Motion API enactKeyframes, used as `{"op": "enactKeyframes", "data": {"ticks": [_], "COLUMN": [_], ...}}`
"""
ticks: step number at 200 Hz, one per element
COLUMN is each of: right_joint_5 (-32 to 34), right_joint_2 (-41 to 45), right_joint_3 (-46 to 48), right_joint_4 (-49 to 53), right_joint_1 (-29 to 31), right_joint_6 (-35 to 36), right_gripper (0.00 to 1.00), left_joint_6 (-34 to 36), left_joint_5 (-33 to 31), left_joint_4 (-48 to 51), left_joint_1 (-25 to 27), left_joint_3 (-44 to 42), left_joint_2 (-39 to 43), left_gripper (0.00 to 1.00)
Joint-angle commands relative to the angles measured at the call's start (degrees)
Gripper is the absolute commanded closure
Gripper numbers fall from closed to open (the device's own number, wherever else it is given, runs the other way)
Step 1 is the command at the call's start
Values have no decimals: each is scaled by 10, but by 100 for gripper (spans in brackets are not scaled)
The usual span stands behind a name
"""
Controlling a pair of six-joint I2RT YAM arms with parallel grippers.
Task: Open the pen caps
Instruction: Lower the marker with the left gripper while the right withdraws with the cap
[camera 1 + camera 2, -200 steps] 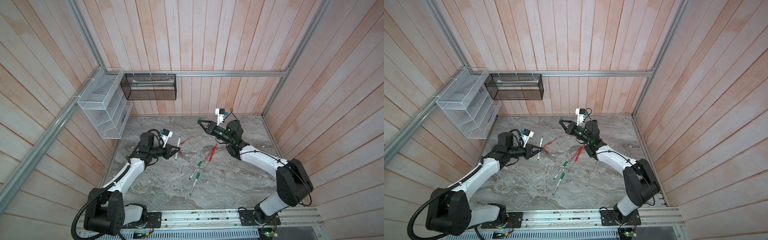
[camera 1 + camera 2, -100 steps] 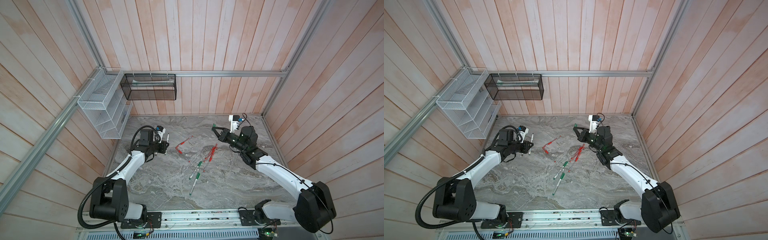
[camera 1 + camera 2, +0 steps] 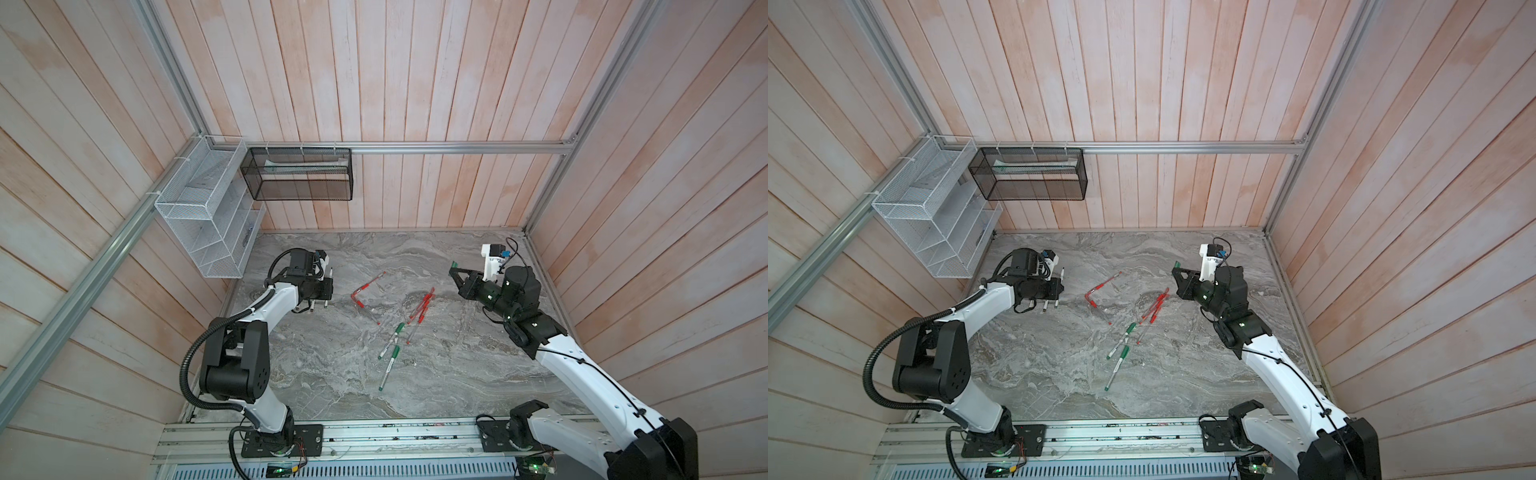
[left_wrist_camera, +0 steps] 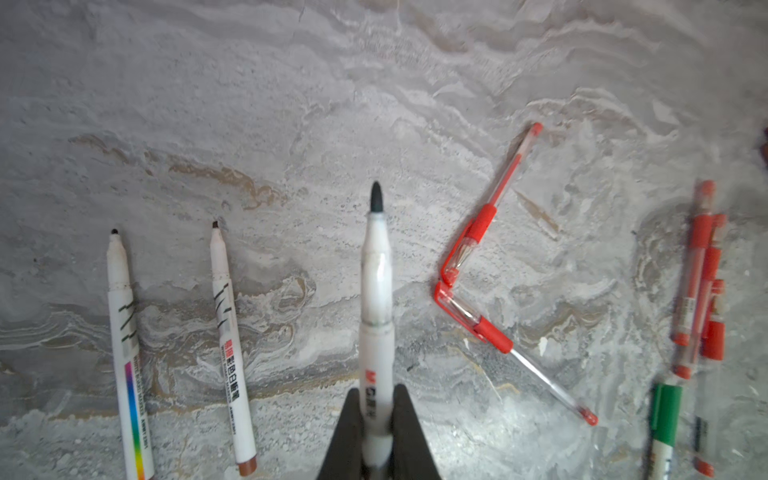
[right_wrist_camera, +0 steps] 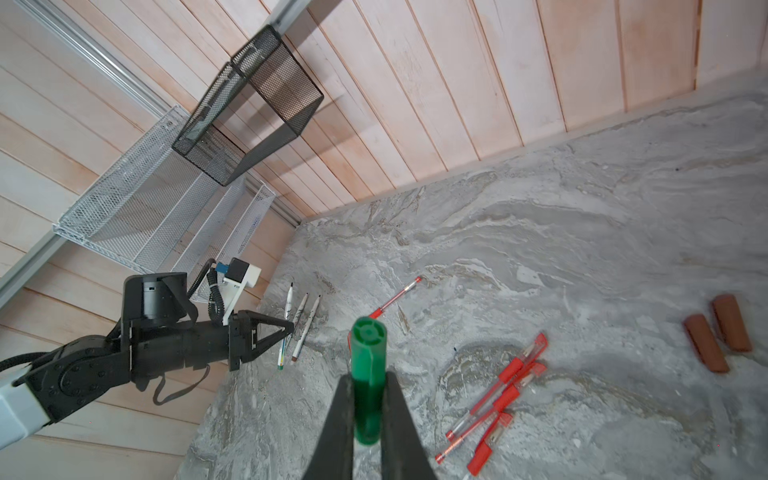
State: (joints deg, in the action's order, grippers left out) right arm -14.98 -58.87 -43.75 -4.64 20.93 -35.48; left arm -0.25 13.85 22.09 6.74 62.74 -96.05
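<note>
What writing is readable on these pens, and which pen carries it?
"M", in red, on the uncapped white marker held in the left gripper; the dark print after it is blurred.
Rainbow-striped marker: barrel print too small to read.
Brown-ended marker: red and dark print, blurred.

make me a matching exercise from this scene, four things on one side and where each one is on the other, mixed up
Things:
1. green cap
2. white marker with a bare dark tip
3. two brown caps
4. black mesh basket

Places:
a. hung on the wooden wall
b. gripped in the left claw
c. lying loose on the table
d. gripped in the right claw

Pairs: 1-d, 2-b, 3-c, 4-a
</note>
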Motion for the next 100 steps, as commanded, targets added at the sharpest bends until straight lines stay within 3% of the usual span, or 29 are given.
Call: {"op": "enactKeyframes", "data": {"ticks": [1,100], "right_joint_5": [8,10], "right_joint_2": [18,86], "right_joint_3": [7,54], "right_joint_4": [52,91], "right_joint_1": [-12,-36], "right_joint_6": [27,38], "right_gripper": [100,100], "left_joint_6": [-9,-20], "left_joint_5": [-29,-81], "left_joint_4": [28,57], "left_joint_1": [-3,-10], "left_joint_3": [28,99], "left_joint_2": [-31,-162], "left_gripper": [100,100]}}
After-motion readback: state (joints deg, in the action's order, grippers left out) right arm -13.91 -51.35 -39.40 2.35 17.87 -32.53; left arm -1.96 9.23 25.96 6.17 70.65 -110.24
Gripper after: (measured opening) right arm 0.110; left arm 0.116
